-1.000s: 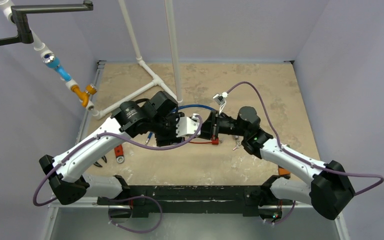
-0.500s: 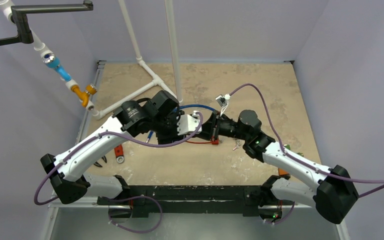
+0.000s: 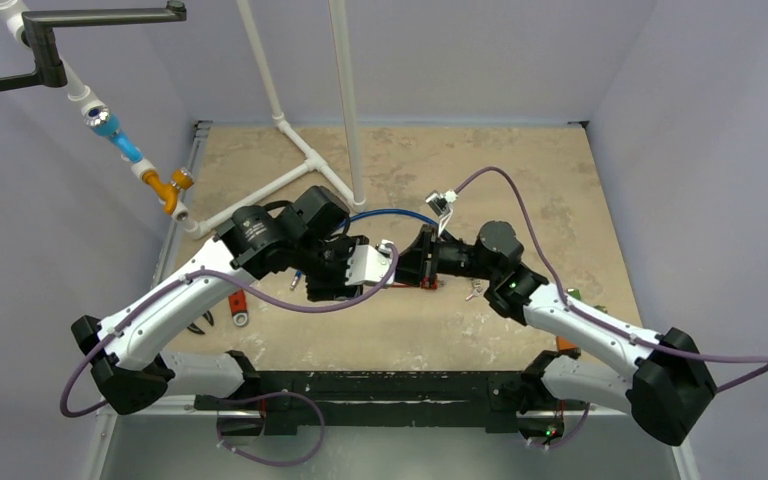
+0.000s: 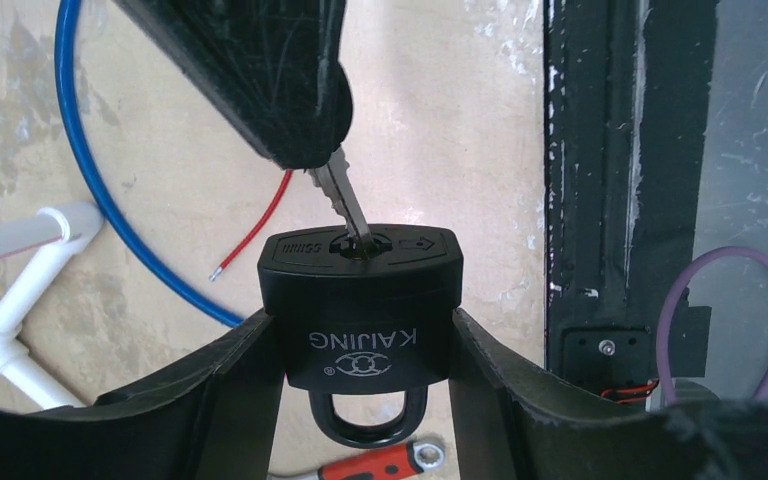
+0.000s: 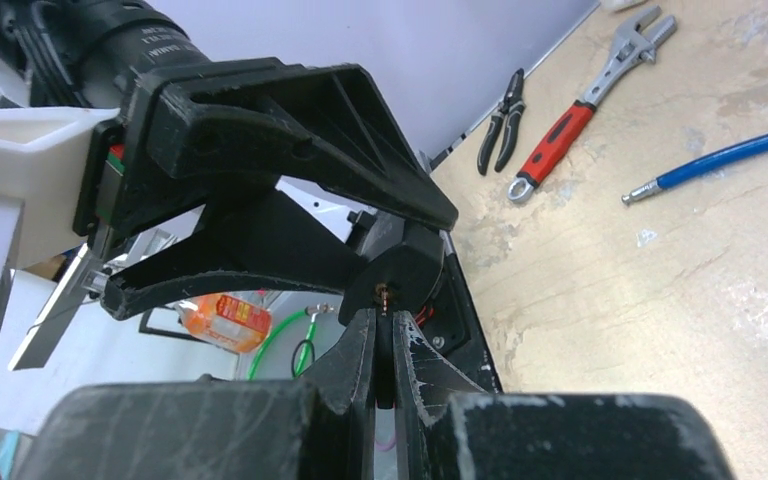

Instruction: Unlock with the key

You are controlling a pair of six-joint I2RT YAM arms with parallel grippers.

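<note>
Left fingers [image 4: 248, 362] clamped on black padlock [image 4: 360, 300], keyhole at 12 o'clock, right fingers [image 5: 358, 366] nearly closed, pinching key [image 4: 343, 200] seated in keyhole, above surface [image 4: 440, 120]

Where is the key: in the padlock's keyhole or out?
In. The key has its tip inside the slot on the padlock; depth cannot be told.

You have one padlock [image 4: 360, 345] and one key [image 4: 345, 205]. You have two grippers, the left gripper [image 4: 360, 320] and the right gripper [image 5: 385, 320]. On the table you have one blue cable [image 5: 720, 161], one red wire [image 4: 255, 228], one red-handled wrench [image 5: 565, 135], one pair of pliers [image 5: 500, 130] and one white pipe frame [image 3: 349, 100].
</note>
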